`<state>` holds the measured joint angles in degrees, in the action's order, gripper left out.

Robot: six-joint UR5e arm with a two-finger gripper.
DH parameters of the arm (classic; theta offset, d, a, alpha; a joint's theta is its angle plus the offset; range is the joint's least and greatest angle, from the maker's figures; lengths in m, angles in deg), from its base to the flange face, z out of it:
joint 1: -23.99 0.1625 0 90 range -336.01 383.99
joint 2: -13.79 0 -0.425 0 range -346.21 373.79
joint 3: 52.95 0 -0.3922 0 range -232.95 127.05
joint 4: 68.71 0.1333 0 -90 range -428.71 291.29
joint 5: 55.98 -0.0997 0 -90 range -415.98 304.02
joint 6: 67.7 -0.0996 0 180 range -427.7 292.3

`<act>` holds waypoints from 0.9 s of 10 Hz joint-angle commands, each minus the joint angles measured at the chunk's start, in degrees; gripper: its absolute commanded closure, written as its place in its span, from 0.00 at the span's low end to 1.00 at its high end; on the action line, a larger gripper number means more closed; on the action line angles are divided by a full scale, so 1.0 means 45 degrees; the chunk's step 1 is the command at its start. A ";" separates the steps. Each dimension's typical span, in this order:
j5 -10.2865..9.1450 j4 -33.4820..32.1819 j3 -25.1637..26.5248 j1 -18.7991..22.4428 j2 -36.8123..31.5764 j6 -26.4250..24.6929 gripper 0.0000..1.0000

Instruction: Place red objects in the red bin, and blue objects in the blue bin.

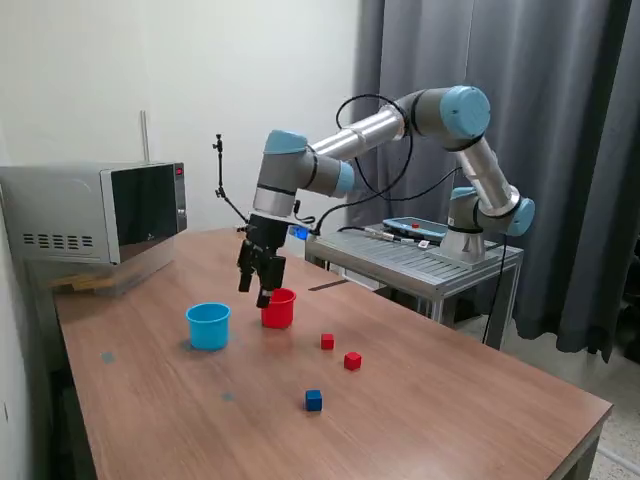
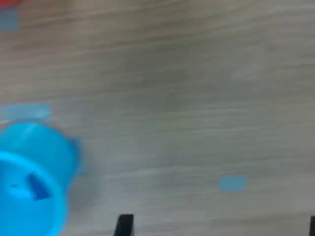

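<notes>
Upright blue bin (image 1: 208,325) holds 1 blue cube (image 2: 35,187), beside red bin (image 1: 279,308)

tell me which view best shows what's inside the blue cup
The wrist view: it looks down into the blue cup and shows a dark blue cube inside. The exterior view shows only the cup's outer wall and rim.

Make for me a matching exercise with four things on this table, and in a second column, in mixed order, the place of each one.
Things:
1. blue cup
2. red cup
3. gripper
4. loose blue cube

Places:
A. alone on the table, nearest the front edge
B. holds a dark blue cube
C. partly hidden behind the gripper
D. above the table, in front of the red cup

Pairs: 1-B, 2-C, 3-D, 4-A
</notes>
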<state>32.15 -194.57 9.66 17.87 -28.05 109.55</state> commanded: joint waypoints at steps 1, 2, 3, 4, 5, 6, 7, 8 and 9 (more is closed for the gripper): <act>0.0006 0.0095 0.0499 0.0964 -0.0272 -0.0811 0.00; -0.0014 0.0115 0.0598 0.1257 -0.0388 -0.1123 0.00; -0.0053 0.0135 0.0792 0.1492 -0.0486 -0.1668 0.00; -0.0053 0.0174 0.0968 0.1843 -0.0545 -0.2331 0.00; -0.0053 0.0193 0.1047 0.2001 -0.0565 -0.2801 0.00; -0.0053 0.0194 0.1164 0.2003 -0.0585 -0.3464 0.00; -0.0053 0.0174 0.1242 0.2003 -0.0585 -0.3838 0.00; -0.0072 0.0174 0.1224 0.2003 -0.0508 -0.4015 0.00; -0.0111 0.0174 0.1185 0.2041 -0.0371 -0.4036 0.00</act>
<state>31.81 -193.77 15.00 26.86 -30.28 92.55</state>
